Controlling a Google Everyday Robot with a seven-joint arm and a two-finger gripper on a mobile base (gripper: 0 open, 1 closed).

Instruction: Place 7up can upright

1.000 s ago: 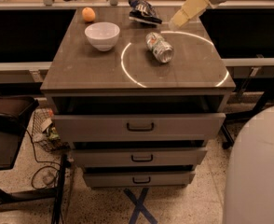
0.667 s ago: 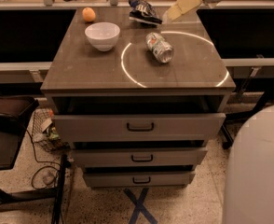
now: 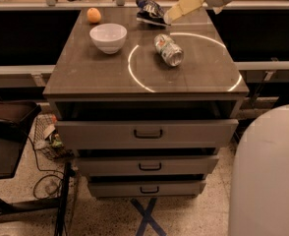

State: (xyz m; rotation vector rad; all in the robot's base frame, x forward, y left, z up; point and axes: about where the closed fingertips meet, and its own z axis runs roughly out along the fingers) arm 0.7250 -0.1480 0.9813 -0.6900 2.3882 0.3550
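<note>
- Gripper (image 3: 170, 17) hovers at the can's 12 o'clock, just beside the snack bag (image 3: 148, 11) — released or clenched, I cannot tell.
- 7up can (image 3: 168, 49) lies on its side on the cabinet top (image 3: 85, 70), shiny end toward 5 o'clock.
- White bowl (image 3: 108, 37) at its 9 o'clock, orange (image 3: 94, 15) at 10 — both apart.
</note>
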